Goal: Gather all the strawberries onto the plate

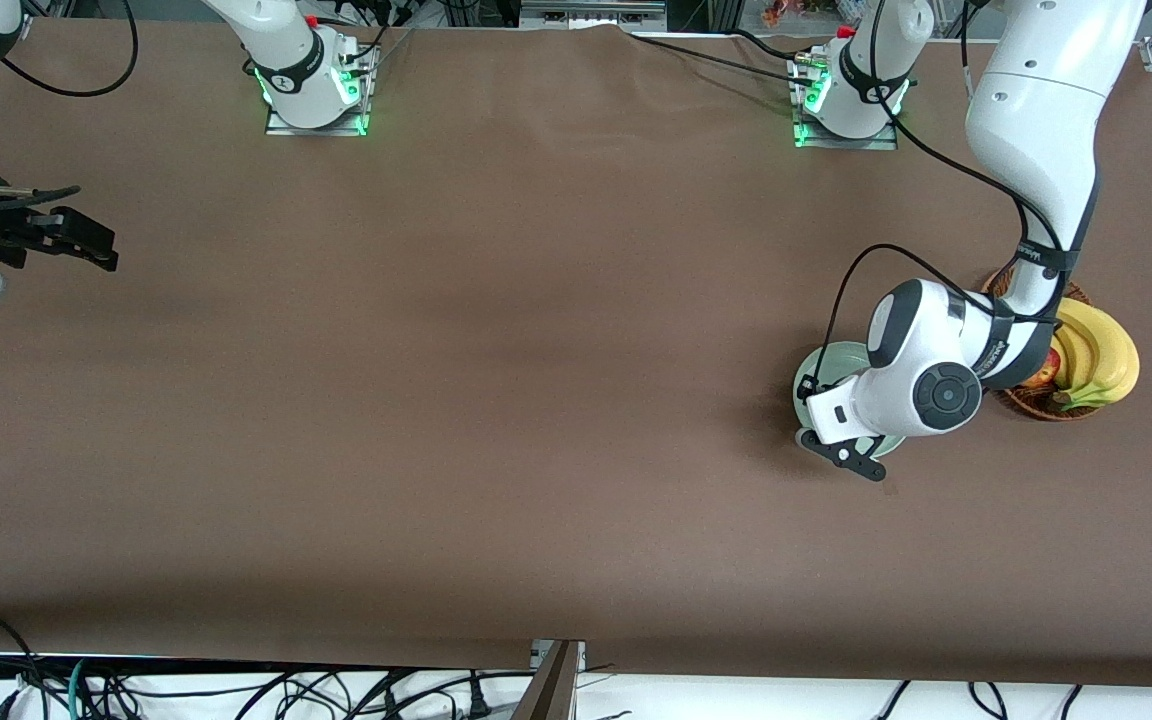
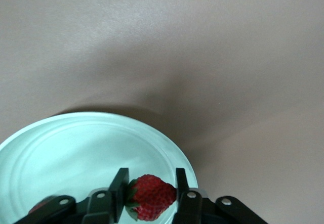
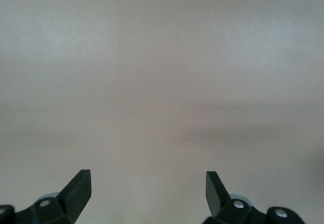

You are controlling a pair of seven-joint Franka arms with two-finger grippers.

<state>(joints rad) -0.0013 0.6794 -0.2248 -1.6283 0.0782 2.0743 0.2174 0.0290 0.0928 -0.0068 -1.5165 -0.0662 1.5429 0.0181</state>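
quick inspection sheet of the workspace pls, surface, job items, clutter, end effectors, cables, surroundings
surface: brown table cover, faint wrinkles.
job's things: small red strawberry with green leaves, between the left end effector's fingers over the pale mint-green round plate; another red item at the picture's edge on the plate, unclear.
clutter: brown wicker basket holding yellow bananas and a red fruit, beside the plate.
end effectors: left end effector opening around the strawberry; right end effector open, waiting at the right arm's end.
cables: black cables along the table edge nearest the front camera.
surroundings: metal framing beyond the table's far edge.

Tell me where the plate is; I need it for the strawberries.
The plate sits under the left gripper near the left arm's end of the table, beside the wicker basket.
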